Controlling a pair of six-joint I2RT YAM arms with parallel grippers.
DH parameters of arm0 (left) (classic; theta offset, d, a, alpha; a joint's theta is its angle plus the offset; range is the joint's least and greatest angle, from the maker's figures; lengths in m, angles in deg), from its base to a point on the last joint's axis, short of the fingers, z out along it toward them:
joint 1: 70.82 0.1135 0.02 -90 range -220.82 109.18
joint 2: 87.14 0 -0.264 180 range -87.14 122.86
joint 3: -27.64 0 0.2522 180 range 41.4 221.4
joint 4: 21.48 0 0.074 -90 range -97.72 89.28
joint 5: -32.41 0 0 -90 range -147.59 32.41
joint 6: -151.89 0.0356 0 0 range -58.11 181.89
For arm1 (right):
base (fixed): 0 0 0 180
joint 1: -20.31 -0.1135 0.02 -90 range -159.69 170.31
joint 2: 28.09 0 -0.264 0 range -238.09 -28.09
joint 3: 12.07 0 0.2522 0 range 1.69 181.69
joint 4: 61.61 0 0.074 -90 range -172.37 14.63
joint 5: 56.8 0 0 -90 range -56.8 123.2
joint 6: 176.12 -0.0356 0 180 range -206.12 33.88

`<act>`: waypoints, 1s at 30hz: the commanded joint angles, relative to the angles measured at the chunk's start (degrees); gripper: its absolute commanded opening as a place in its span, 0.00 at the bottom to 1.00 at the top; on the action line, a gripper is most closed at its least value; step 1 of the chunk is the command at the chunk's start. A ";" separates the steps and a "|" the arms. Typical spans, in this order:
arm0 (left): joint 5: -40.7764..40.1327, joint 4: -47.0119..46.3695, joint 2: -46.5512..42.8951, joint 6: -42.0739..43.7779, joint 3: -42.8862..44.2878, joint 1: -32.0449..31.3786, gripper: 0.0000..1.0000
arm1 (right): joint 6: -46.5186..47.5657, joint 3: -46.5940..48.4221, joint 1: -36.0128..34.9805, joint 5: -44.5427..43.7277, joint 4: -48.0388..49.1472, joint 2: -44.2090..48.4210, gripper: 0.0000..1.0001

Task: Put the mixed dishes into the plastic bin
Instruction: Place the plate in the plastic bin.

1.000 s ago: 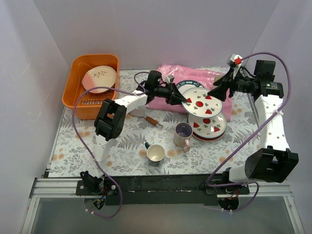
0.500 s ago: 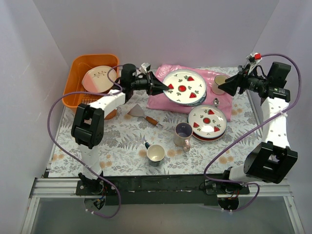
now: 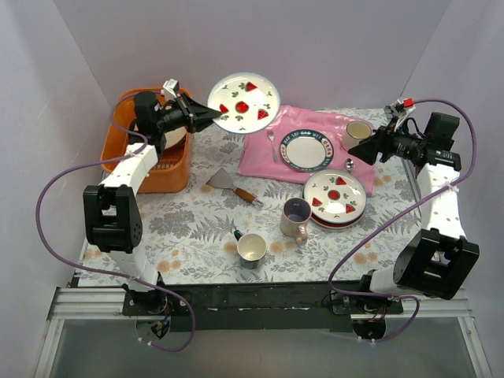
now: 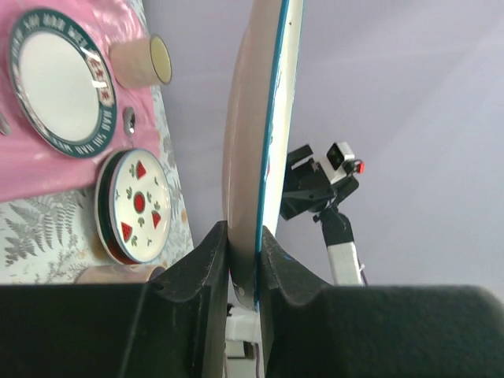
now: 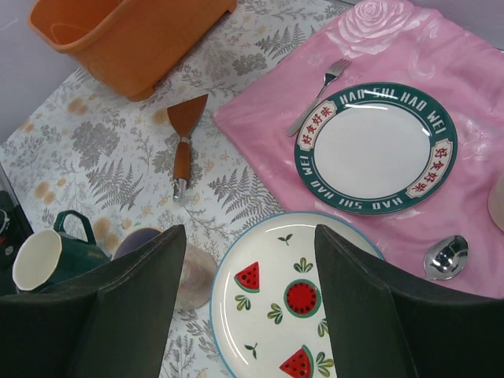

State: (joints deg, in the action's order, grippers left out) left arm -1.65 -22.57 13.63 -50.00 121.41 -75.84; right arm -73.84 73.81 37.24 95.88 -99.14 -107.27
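Observation:
My left gripper (image 3: 206, 118) is shut on the rim of a white plate with red fruit marks (image 3: 244, 102). It holds the plate in the air, just right of the orange plastic bin (image 3: 167, 178). In the left wrist view the plate (image 4: 256, 142) stands edge-on between the fingers (image 4: 201, 268). My left arm hides most of the bin's inside. My right gripper (image 3: 358, 150) is open and empty above the pink cloth's right end. A second fruit-marked plate (image 5: 299, 303) lies below it on a red-rimmed dish. A teal-rimmed plate (image 3: 308, 150) lies on the cloth. A lilac mug (image 3: 296, 216) stands mid-table.
A cream mug (image 3: 357, 132) stands at the back right. A fork (image 3: 272, 142) and spoon (image 3: 349, 164) lie on the pink cloth (image 3: 268, 161). A spatula (image 3: 232, 185) lies left of the cloth. A dark-handled mug (image 3: 252, 246) stands near the front.
My left gripper has carried the fruit-marked plate up and to the left, from over the pink cloth to beside the bin. My right gripper has stayed open and barely moved.

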 commanded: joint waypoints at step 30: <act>-15.25 -4.66 -10.86 -4.56 -7.41 24.35 0.00 | 2.05 -3.91 0.39 -0.01 1.36 2.98 0.74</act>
State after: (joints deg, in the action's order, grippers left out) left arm -15.11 -22.50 8.89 -51.75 114.32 -52.75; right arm -72.42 70.10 37.24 95.22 -98.96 -106.11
